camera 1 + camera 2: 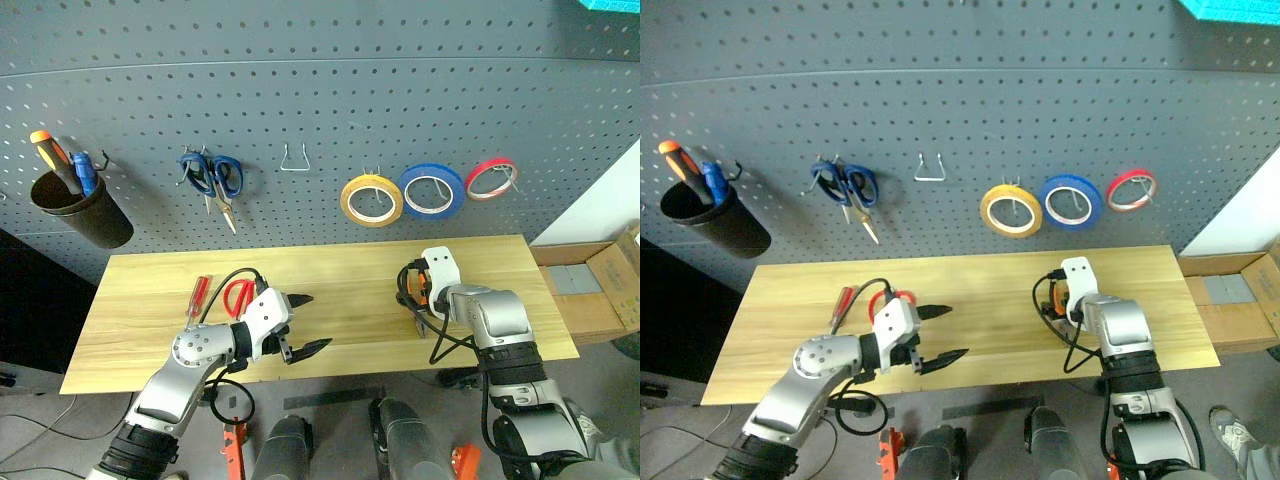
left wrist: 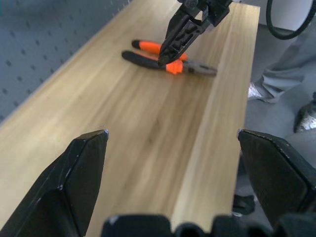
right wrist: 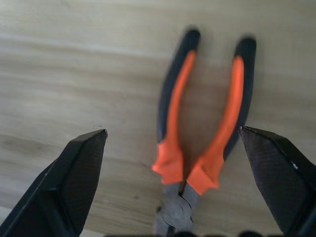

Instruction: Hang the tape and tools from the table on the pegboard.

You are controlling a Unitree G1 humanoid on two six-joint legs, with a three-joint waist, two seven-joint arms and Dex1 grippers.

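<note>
A black cup hangs on the pegboard at its left end, holding an orange-handled screwdriver and a blue-handled tool. Further right along the pegboard hang blue-handled scissors, an empty wire hook, then the yellow-tan tape, a blue tape ring and a red tape ring, each on its own hook. A cardboard box sits past the right end of the counter.

On the counter, below the pegboard's left half, the red-handled screwdriver and red-handled scissors lie side by side, the scissors partly covered by the left arm. The left pincer hangs just right of them above the wood, its two fingers spread wide and empty.

The pliers lie flat below the tape rings, handles splayed and pointing away from the right wrist camera. The right pincer hovers directly over them, fingers wide apart, straddling the handles on both sides, gripping nothing.
</note>
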